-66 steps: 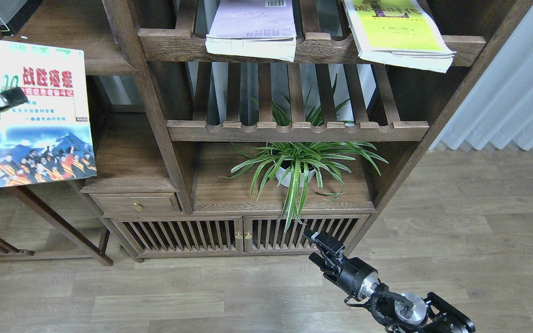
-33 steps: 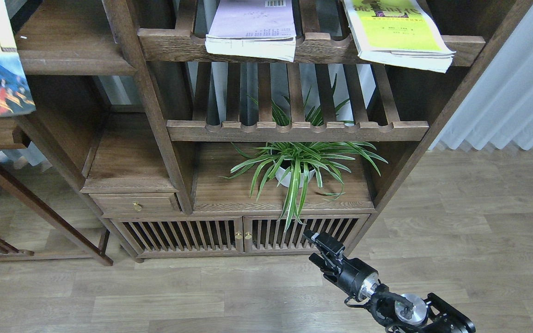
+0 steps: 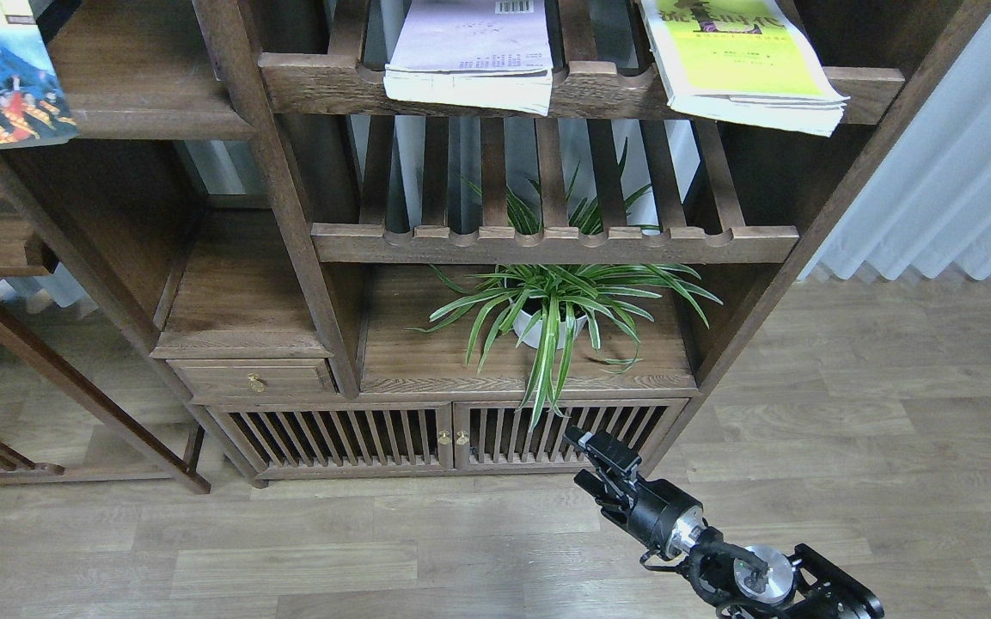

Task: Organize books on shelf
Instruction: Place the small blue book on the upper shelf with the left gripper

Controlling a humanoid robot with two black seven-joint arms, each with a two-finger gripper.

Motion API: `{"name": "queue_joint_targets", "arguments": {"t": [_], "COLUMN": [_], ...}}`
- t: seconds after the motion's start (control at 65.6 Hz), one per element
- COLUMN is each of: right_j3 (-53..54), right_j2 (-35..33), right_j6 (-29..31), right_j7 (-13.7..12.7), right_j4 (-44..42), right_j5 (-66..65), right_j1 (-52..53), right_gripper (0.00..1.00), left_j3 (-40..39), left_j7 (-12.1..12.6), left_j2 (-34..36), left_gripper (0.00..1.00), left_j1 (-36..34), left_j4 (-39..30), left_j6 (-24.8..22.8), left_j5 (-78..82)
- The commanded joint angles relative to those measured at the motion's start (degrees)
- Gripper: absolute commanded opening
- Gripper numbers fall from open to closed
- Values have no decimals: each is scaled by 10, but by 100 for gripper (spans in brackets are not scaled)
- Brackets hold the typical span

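The book with the blue mountain crowd photo (image 3: 1,82) shows only by its lower part at the top left corner, over the left end of the dark flat plank shelf (image 3: 151,94). I cannot tell whether it rests there or is held. The white book with a barcode (image 3: 469,52) and the yellow-green book (image 3: 736,60) lie flat on the upper slatted shelf, overhanging its front rail. My left gripper is out of view. My right gripper (image 3: 591,460) hangs low in front of the cabinet doors, fingers apart and empty.
A potted spider plant (image 3: 551,322) stands under the lower slatted shelf (image 3: 547,243). Below it are slatted cabinet doors (image 3: 452,438) and a small drawer (image 3: 254,378). A white curtain (image 3: 959,172) hangs at the right. Wooden floor (image 3: 847,447) lies in front.
The mountain-photo book has moved up and left, from in front of the lower left shelves to the top left corner. The left gripper, seen holding it earlier, has left the view. The right arm has not moved.
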Motion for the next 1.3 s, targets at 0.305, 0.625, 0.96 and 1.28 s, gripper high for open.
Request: {"name": "queue_joint_targets", "arguments": {"t": [0.305,0.625,0.96,1.28], "right_j3": [0,0,0,0], "right_j2": [0,0,0,0], "right_j6": [0,0,0,0], "right_j7": [0,0,0,0], "right_j4": [0,2,4,4], "right_j5": [0,1,1,1], "right_j1": [2,2,0,-1], "right_gripper": [99,99,99,99], "left_j3": [5,5,6,22], "left_j7": [11,11,11,11], "left_j2": [-11,-64,-128,-150], "left_gripper": [5,5,5,5], "left_j1": [-53,-92,-111,-157], "left_j4": [53,149,191,239], "left_j6": [0,0,0,0], "left_j5": [21,21,22,22]}}
